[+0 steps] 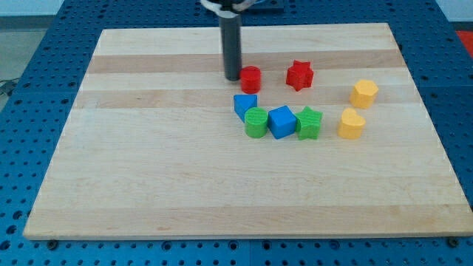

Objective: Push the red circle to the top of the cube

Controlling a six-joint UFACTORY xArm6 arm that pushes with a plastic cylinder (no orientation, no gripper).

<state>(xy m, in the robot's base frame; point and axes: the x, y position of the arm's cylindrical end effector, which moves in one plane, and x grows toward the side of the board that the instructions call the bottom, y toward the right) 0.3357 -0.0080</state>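
Pale wood makes up the counter (148, 170), a board of glued strips sitting on a blue perforated base (44, 44). My tip (233, 78) stands just to the view's left of the red circle (251, 78), touching it or very nearly so (the gap is too fine to judge). There are no fingers on this arm, only the dark rod, so nothing is held. The red circle lies above the view's row of 3 blocks: green circle (256, 123), blue cube (281, 121) and green star (310, 123), packed side by side. A blue triangular block (244, 104) sits just above the green circle, below the red circle. A red star (299, 74) lies to the view's right of the red circle. 2 yellow blocks sit further right: a hexagon (363, 94) and a heart-like one (351, 123).
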